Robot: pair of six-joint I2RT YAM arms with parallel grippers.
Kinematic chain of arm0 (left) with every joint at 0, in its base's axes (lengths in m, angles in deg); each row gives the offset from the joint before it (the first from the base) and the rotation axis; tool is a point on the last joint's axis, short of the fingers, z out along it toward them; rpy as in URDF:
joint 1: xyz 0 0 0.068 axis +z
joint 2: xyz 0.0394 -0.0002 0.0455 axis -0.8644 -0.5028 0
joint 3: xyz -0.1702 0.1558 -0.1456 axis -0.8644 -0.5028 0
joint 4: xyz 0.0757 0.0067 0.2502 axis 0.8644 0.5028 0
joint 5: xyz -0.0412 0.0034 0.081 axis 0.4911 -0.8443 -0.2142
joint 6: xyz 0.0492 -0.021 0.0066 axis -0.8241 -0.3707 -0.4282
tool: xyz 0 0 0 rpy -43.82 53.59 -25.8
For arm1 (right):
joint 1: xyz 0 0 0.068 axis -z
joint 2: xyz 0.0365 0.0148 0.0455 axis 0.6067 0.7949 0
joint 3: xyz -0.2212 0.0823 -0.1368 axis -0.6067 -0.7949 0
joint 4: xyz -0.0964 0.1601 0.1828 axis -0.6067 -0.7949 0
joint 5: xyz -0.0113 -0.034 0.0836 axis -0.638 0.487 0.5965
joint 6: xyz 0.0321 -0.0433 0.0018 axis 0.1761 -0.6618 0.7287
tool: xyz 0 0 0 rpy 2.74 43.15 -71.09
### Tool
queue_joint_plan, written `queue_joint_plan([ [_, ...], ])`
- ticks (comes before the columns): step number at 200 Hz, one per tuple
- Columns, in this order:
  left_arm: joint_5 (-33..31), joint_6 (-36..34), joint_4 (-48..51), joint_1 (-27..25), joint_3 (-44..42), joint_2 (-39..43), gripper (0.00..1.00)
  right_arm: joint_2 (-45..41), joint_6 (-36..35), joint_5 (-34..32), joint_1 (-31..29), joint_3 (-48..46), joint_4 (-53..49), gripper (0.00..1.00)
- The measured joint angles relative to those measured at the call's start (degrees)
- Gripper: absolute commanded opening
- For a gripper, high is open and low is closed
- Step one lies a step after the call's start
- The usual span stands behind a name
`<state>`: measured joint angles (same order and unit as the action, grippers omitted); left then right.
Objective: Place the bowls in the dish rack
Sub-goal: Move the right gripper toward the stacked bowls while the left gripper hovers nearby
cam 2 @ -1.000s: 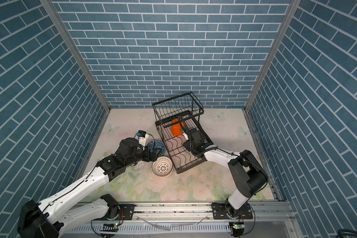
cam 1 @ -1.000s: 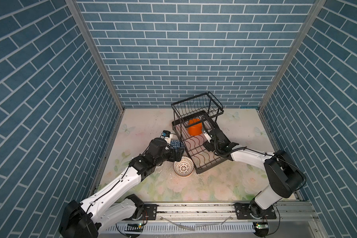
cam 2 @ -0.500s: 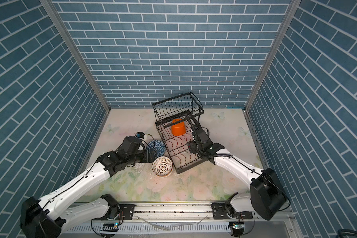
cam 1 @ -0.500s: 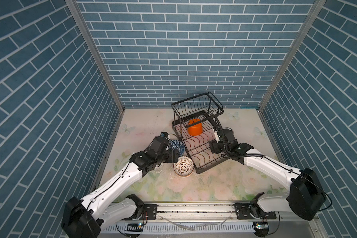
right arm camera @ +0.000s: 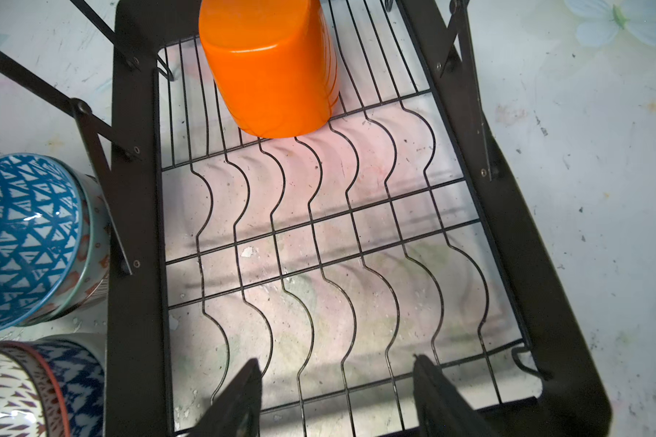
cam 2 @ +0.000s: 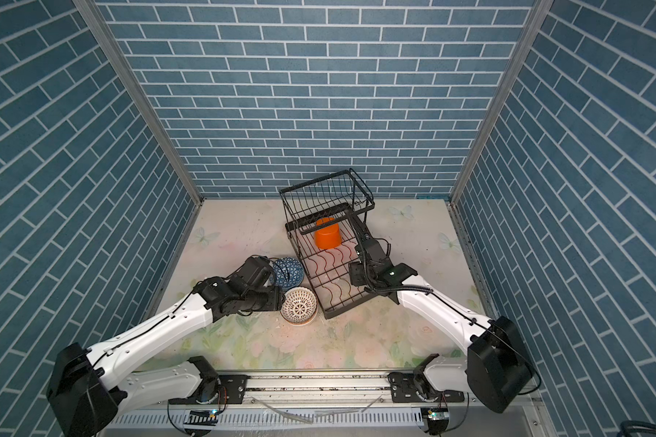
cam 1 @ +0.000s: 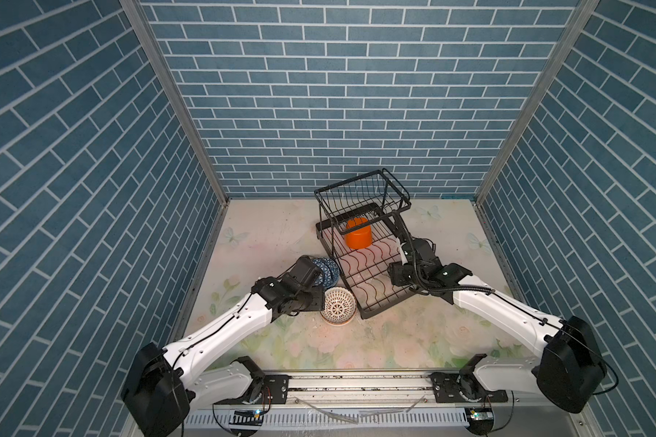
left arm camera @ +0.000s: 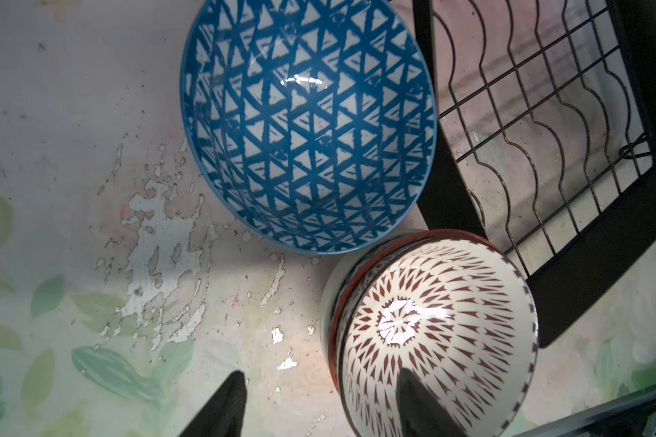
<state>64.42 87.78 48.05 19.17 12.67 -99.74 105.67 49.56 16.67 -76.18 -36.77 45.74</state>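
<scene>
Blue brick-pattern walls enclose a floral-printed table (cam 1: 394,340).

Left fingers (left arm camera: 224,408): parted and clamping nothing. They straddle the near rim of a brown-patterned bowl (left arm camera: 432,333). One finger lies over the bowl's inside and the other over bare table, clear of the outer wall. Whether the inner finger touches the glaze cannot be told. This bowl tops a stack of which only the rims show, so the count is unclear. Beyond the fingertips a blue triangle-patterned bowl (left arm camera: 307,125) sits tilted, touching the edge of the dish rack (left arm camera: 451,196).

Right fingers (right arm camera: 239,401): parted and empty, over the wavy wire dividers at the near end of the rack's lower tray. Farther ahead, an orange cup (right arm camera: 269,68) lies upturned on that tray, beneath the raised basket (cam 1: 360,185).

In both top views the wrist housings hide both pairs of fingers. In the wrist views the finger bases are cut off by the frame edge.
</scene>
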Motion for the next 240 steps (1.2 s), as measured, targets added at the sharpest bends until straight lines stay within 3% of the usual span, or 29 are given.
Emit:
queue_joint_plan([
  [87, 0.94, 0.70, -0.85, -0.42, 1.42, -8.76, 0.35, 0.00, 0.79, -1.81, -2.05, 1.51, -1.73, 0.54],
  [240, 2.23, -0.26, -1.14, -1.49, 3.10, -9.60, 0.06, 0.22, 0.70, -3.04, -2.19, 1.51, -1.70, 0.54],
])
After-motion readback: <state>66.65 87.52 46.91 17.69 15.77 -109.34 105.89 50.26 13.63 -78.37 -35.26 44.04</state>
